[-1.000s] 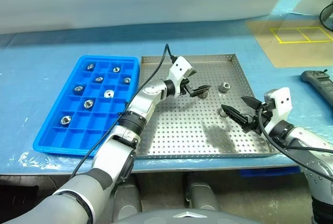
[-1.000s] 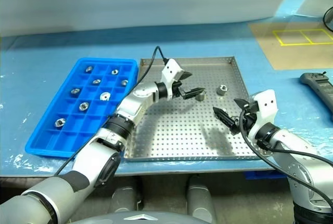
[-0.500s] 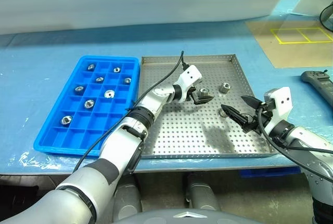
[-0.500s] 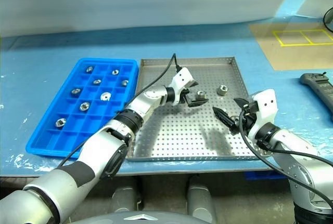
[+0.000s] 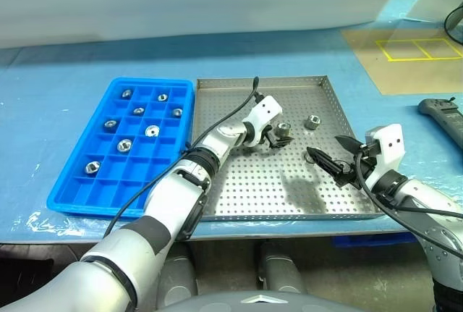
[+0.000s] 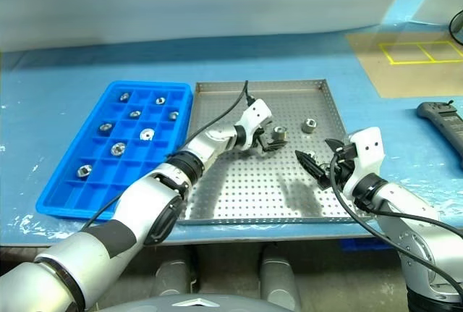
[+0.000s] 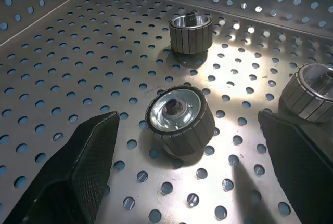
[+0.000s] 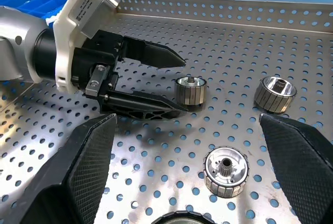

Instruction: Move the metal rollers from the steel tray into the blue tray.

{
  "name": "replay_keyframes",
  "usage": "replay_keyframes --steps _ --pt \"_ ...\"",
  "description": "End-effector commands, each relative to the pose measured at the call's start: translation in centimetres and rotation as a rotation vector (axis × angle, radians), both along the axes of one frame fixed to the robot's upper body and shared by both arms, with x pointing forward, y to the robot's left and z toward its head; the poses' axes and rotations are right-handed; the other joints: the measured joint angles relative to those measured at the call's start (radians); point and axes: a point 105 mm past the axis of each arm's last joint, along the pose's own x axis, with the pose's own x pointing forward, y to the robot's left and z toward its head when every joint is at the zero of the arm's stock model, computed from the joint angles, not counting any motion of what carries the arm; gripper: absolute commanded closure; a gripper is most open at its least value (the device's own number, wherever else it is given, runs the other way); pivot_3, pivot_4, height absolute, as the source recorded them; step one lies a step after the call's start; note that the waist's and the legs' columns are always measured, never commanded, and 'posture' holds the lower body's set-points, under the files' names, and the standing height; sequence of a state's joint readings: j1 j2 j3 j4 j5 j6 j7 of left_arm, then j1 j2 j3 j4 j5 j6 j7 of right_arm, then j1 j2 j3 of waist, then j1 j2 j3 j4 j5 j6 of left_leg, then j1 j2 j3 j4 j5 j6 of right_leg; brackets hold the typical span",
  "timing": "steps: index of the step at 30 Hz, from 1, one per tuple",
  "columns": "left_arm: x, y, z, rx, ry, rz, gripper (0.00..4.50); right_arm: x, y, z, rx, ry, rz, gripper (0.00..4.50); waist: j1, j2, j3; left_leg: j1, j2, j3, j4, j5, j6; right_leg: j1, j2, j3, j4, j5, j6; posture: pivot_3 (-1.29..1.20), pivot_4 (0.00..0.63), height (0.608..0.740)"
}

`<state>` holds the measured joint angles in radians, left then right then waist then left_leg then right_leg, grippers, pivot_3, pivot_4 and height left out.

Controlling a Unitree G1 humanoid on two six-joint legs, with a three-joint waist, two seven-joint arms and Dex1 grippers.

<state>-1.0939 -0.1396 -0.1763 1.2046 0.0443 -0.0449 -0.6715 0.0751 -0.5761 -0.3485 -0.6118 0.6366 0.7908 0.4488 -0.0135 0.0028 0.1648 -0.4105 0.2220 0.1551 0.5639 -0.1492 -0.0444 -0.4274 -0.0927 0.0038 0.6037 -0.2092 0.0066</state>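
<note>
- Perforated silver steel tray (image 5: pixel 239 196) with low raised rims, resting on a blue-covered surface (image 5: pixel 65 58).
- Just beside it on the robot's left, bright blue tray (image 5: pixel 72 196) of gridded plastic, square compartments, several already holding small shiny metal rollers (image 5: pixel 151 131).
- Four more rollers on the steel tray: short silver-grey ribbed cylinders with a centre hole.
- One roller (image 7: pixel 179 119) between the fingers of the left claw (image 5: pixel 282 135), fingers spread wide, not touching it.
- Second roller (image 5: pixel 312 121) near the tray's far right corner, upright.
- Third and fourth rollers just in front of the right claw (image 5: pixel 329 160), jaws wide apart, nothing held.
- Dark grey device (image 5: pixel 443 115) at the surface's right edge.
</note>
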Motion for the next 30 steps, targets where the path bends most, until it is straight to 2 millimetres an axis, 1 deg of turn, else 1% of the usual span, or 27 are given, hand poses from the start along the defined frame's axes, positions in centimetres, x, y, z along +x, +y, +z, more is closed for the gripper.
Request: replay_keyframes --steps 1,6,10,19,24,30 --pt "0.2 -0.8 1.4 -0.030 -0.030 -0.002 0.01 -0.2 0.9 1.7 0.003 -0.079 0.029 0.00 0.000 0.000 0.000 0.000 0.000 0.000 0.000 0.000 0.000 0.000 0.000 0.000 0.000 0.000 0.000 -0.47 0.150 0.740" --pt "0.1 -0.7 0.7 -0.050 0.033 0.018 0.01 -0.1 1.1 1.6 0.007 -0.078 0.028 0.00 0.000 0.000 0.000 0.000 0.000 0.000 0.000 0.000 0.000 0.000 0.000 0.000 0.000 0.000 0.000 -0.47 0.150 0.740" --pt "0.3 -0.8 0.8 -0.048 0.034 0.033 0.01 0.0 1.1 1.6 0.008 -0.078 0.026 0.00 0.000 0.000 0.000 0.000 0.000 0.000 0.000 0.000 0.000 0.000 0.000 0.000 0.000 0.000 0.000 -0.47 0.150 0.740" --pt "-0.1 -1.9 1.8 -0.052 0.025 -0.006 0.01 -0.2 1.6 1.6 0.010 -0.076 0.028 0.00 -0.001 0.000 0.000 0.000 0.000 0.000 0.000 0.000 0.000 0.000 0.000 0.000 -0.001 0.000 0.000 -0.49 0.150 0.740" --pt "-0.4 -2.3 1.5 -0.022 0.024 -0.018 0.01 -0.7 1.5 1.5 0.013 -0.073 0.012 0.00 0.000 0.000 0.000 0.000 0.000 0.000 0.000 0.000 0.000 0.000 0.000 0.000 -0.001 0.000 0.000 -0.51 0.150 0.740" --pt "-1.0 -3.1 1.1 -0.009 0.043 -0.037 0.01 -1.8 2.0 1.2 0.022 -0.063 -0.012 0.00 -0.004 0.000 0.000 0.000 0.000 0.000 -0.001 0.000 0.001 0.000 0.000 0.000 -0.002 0.000 0.000 -0.57 0.150 0.740"
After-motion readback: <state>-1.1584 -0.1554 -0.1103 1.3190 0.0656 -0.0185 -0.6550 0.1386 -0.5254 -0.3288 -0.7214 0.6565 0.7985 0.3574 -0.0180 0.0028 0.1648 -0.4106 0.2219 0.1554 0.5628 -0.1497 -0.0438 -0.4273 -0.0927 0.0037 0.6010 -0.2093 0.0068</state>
